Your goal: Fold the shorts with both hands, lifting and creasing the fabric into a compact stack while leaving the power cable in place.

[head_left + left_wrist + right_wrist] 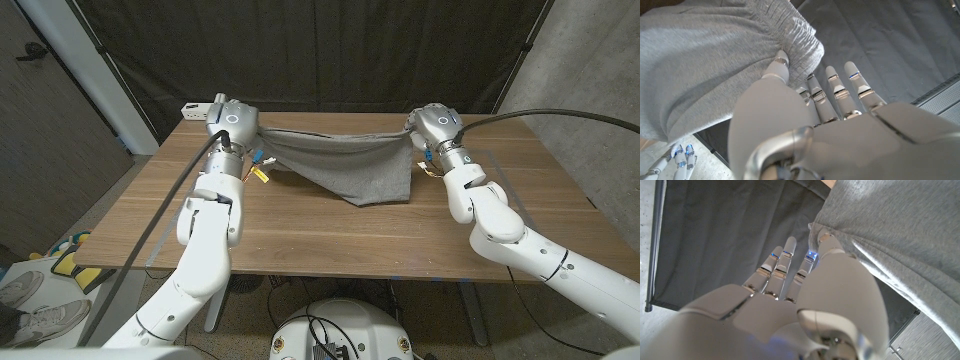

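The soft grey cloth shorts (350, 160) hang in the upper middle of the head view, stretched between the two white robot hands above the brown wooden table (330, 235). The left hand (232, 120) holds one end at the upper left; its thumb (777, 67) presses into the crinkly waistband. The right hand (436, 124) holds the other end at the upper right. The bottom of the shorts touches the table. A white power strip (198, 107) lies at the table's far left edge.

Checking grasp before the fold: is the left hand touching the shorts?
Touching. The left wrist view shows the left hand with its thumb pressed into the grey shorts at the gathered waistband; the head view shows the fabric hanging stretched from that hand.
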